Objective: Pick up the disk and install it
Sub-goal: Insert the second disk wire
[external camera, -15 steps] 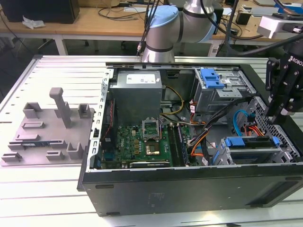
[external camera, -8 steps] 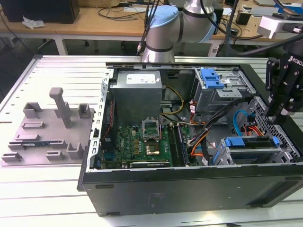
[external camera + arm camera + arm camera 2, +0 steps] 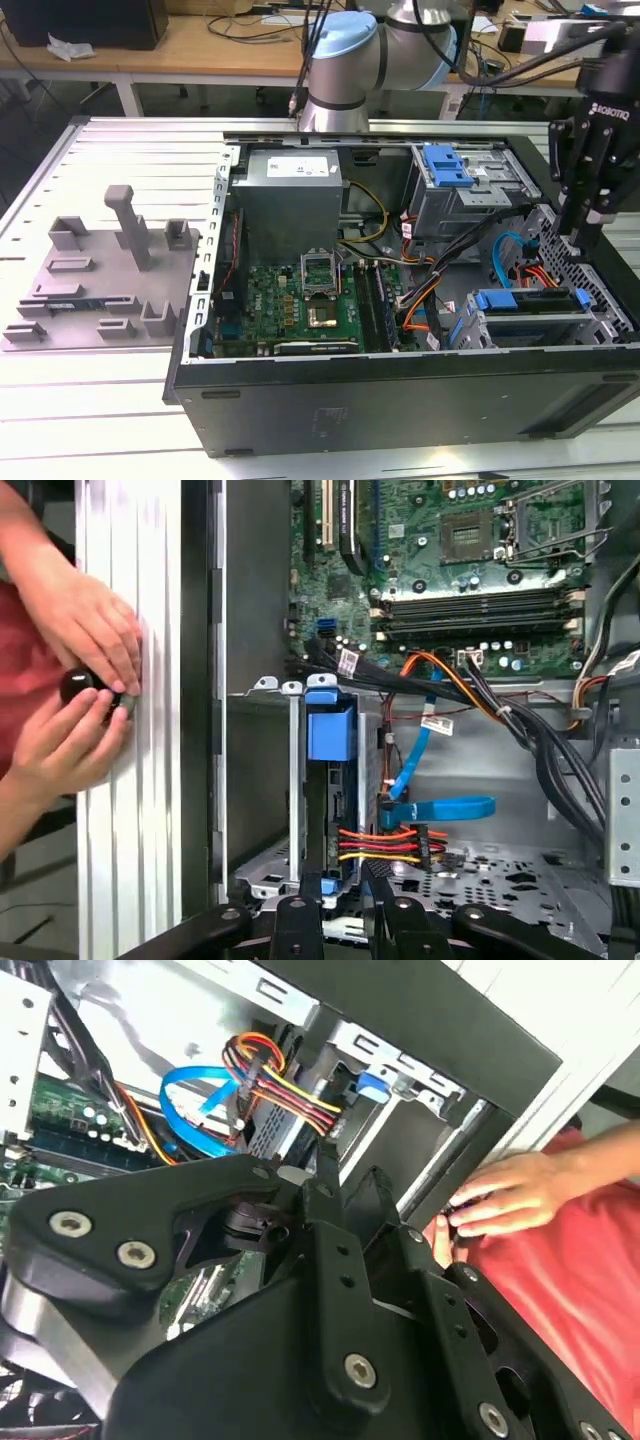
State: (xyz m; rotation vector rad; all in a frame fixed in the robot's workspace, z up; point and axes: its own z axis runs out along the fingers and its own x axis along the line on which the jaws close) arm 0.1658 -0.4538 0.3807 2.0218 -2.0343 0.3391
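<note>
The disk [image 3: 530,303] sits edge-up in the drive cage at the open computer case's front corner, on the exterior view's right. Blue carrier plastic shows at both of its ends. In the first wrist view the disk [image 3: 330,730] stands in the metal bay, with a blue ribbon cable and a red-yellow-black power bundle running to it. The second wrist view has the disk [image 3: 285,1130] behind those cables. My gripper [image 3: 583,238] hangs above the case's right wall, just beyond the disk, part open with nothing seen in it. Its black links cross both wrist views [image 3: 342,922] [image 3: 345,1185].
A grey power-supply box [image 3: 290,195], the green motherboard [image 3: 300,300] and a silver cage with a blue latch [image 3: 445,165] fill the case. A grey fixture plate [image 3: 100,270] lies on the table [image 3: 90,400]. A person's hands [image 3: 80,680] hold a small black object outside the case wall.
</note>
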